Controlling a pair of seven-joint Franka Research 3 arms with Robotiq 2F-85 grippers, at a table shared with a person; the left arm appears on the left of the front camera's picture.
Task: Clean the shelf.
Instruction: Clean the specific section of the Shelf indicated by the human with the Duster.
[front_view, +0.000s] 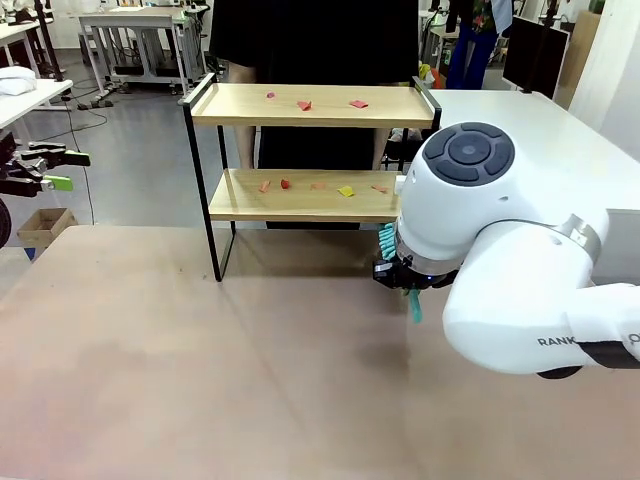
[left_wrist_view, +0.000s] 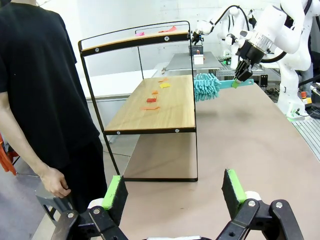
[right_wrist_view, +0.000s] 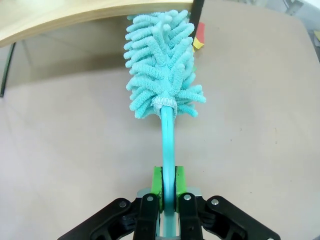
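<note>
Teal microfibre – the duster (right_wrist_view: 162, 65) is clenched by its thin handle between the green pads of the right gripper (right_wrist_view: 168, 182), with the fluffy head pointing away from the wrist. Its tip reaches the light wooden edge of the shelf (right_wrist_view: 75, 15) beside a black frame post; I cannot tell whether the fibres actually touch the board.

In the front view the shelf (front_view: 310, 105) stands at the far edge of the brown table (front_view: 200, 350), about midway along it, with both boards level. Small scraps (front_view: 304, 104) in pink, red and orange lie scattered on the top board, and more scraps, one of them yellow, lie on the lower board. The right gripper (front_view: 400, 275) hangs at the shelf's right end, level with the lower board, and the duster (front_view: 388, 240) shows just beside that end.

The left gripper (front_view: 68, 170) hovers off the table's left edge – released, its two fingers spread wide with nothing between them. Its own camera shows the same open left gripper (left_wrist_view: 175, 192), with the shelf (left_wrist_view: 150, 115) seen end-on beyond it and the duster (left_wrist_view: 206, 86) at the far end of the lower board. A person (left_wrist_view: 40, 90) in a black shirt stands beside the shelf at the table's far edge, one hand (left_wrist_view: 54, 182) hanging down
</note>
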